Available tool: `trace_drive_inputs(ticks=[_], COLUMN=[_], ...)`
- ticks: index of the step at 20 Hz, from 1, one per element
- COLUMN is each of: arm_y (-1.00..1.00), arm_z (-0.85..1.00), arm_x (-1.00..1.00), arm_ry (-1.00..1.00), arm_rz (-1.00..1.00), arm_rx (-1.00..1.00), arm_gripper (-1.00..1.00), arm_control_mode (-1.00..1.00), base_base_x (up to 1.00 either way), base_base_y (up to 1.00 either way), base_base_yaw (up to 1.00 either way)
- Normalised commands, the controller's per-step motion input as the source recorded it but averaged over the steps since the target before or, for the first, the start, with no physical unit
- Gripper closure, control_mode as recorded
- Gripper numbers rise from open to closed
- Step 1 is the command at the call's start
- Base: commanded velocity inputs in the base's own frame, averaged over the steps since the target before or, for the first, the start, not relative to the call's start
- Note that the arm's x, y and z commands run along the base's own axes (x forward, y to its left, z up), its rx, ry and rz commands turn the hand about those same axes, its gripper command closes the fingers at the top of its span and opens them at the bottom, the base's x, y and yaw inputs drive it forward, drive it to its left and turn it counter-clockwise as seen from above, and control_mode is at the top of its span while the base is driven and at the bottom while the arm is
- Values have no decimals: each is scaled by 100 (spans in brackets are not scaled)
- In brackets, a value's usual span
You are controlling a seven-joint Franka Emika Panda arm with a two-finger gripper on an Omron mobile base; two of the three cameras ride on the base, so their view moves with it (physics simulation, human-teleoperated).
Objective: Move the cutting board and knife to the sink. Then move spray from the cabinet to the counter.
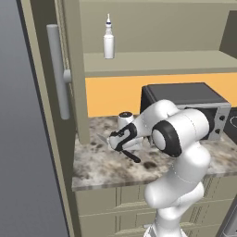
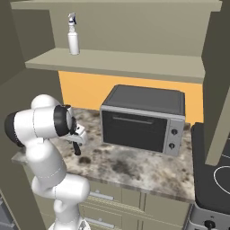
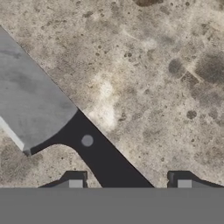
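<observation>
Knife (image 3: 65, 131) step: my pincer (image 3: 129, 181) stood spread astride its black handle near the worktop's (image 1: 97, 164) left edge; next, pinch.

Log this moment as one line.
gripper: open, astride handle | knife: not yet gripped | spray: upright on cabinet shelf

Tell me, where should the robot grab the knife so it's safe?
Best on the black handle of the knife, coming straight down from above. It seems to lie flat on the counter, so the slim handle's two long sides are free for the fingers, and the wide grey blade stays clear. The gripper already straddles that handle.
</observation>
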Motion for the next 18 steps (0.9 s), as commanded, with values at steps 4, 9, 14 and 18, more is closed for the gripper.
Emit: trace_drive_inputs(ticks=[4, 9, 14, 18], arm_y=[-1, -1, -7, -5], arm_z=[-49, -54, -62, -67], arm_x=[9, 12, 4, 0], arm_ry=[0, 0, 0, 0], arm_rz=[0, 0, 0, 0], arm_rx=[0, 0, 0, 0], arm_gripper=[-100, -100, 100, 100], arm_control_mode=[-100, -100, -100, -100], base_base_x=[0, 0, 0, 0], base_base_y=[0, 0, 0, 0], base_base_yaw=[0, 0, 0, 0])
